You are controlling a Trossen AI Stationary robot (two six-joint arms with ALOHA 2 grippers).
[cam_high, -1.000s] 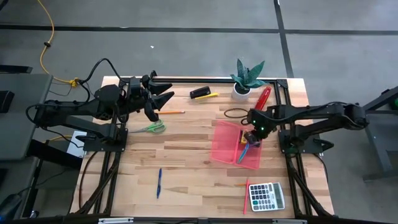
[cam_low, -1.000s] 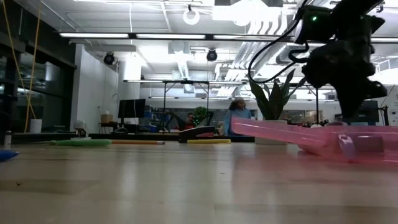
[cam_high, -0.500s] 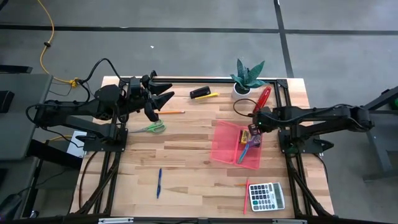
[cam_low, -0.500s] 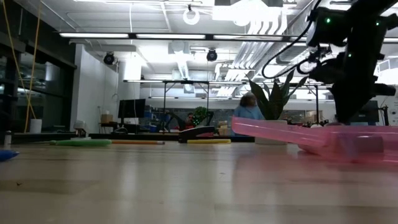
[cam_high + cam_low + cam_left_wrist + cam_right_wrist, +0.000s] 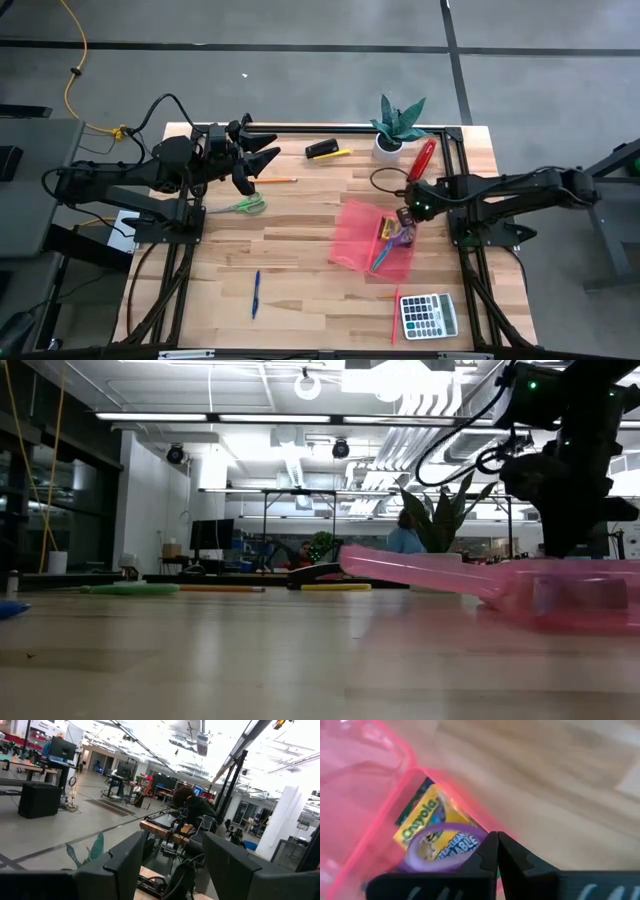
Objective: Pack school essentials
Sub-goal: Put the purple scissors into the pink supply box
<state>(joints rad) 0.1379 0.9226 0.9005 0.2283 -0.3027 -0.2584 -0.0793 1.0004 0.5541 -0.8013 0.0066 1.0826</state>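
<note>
The translucent pink tray [image 5: 355, 235] lies on the table right of centre. It holds a yellow-green crayon box [image 5: 427, 820], purple-handled scissors [image 5: 442, 845] and a blue pen [image 5: 382, 256]. My right gripper [image 5: 408, 212] points steeply down, shut, at the tray's right rim. My left gripper [image 5: 262, 160] hangs open and raised over the far left, holding nothing. On the bare wood lie green-handled scissors [image 5: 245, 206], a second blue pen [image 5: 256, 293], an orange pencil [image 5: 278, 180] and a red pencil [image 5: 397, 315]. My right gripper meets the tray's right rim [image 5: 470, 817], next to the crayon box, with its shut fingertips [image 5: 487, 851] coming from above. I cannot tell whether the thin rim is caught between the fingers or only pushed by them. The tray stays on the table.
A potted plant [image 5: 400, 125] and a red tool [image 5: 422, 158] stand at the far right. A black item with a yellow pencil [image 5: 328, 150] lies at the far edge, a calculator [image 5: 428, 315] at the near right. People move in the room behind [image 5: 405, 538].
My right gripper has turned at the wrist and tipped while staying by the tray's right rim. The pink tray has slid a little toward the table's left and turned about, its near end swinging left, with its contents riding along.
</note>
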